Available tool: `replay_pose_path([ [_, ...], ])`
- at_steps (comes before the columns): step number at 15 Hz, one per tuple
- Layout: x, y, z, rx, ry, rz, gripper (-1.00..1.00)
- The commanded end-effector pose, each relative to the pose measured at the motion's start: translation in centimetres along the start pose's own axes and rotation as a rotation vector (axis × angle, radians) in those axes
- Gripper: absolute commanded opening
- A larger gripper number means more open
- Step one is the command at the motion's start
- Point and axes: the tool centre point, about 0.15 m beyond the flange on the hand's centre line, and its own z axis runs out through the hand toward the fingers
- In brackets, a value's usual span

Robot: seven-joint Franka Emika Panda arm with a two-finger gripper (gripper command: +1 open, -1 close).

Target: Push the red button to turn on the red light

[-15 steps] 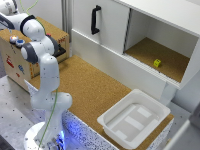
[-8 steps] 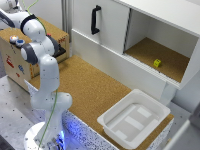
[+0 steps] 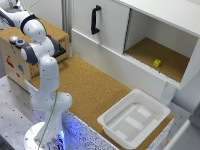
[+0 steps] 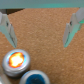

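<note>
We see the white Franka arm [image 3: 44,75] rising from its round base at about 7 o'clock in the exterior view and bending back over a wooden box [image 3: 30,50] that stands at about 10 o'clock. On the box's top, at its far end toward 9 o'clock in that view, sit two tiny round caps: a small round red-capped push button on a pale ring base [image 3: 13,39] and, just beside it, a like-sized round blue-capped button [image 3: 20,43]. The arm's wrist hangs over the box top, and in this view we cannot make out the fingers.

In the wrist view the gripper [image 4: 39,31] stands wide: its two grey fingers [image 4: 74,29] are well apart, with bare cork-brown surface between them and nothing held. The red button [image 4: 16,60] shows there with an orange-red centre inside a silvery ring, apart from both fingertips; the blue button [image 4: 36,78] lies just beside it, partly cut by the frame edge.

Elsewhere in the exterior view, a cork-topped table [image 3: 95,90] carries a white rectangular plastic tray [image 3: 131,120] at about 5 o'clock. A white cabinet [image 3: 140,35] with a black handle [image 3: 94,19] spans 12 to 3 o'clock, and a small yellow-green cube [image 3: 157,63] sits in its open compartment.
</note>
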Motion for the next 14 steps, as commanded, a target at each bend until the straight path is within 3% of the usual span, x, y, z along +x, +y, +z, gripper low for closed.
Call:
replay_pose_path([
  [1,1.5,6.7,1.7,0.093,-0.019,-0.050,1.00],
  [7,3.0,11.8,3.9,0.108,-0.035,-0.178,1.00],
  [11,5.2,15.2,4.2,0.114,-0.003,-0.276,1.00],
  [14,6.0,18.2,5.0,0.163,-0.026,-0.264,1.00],
])
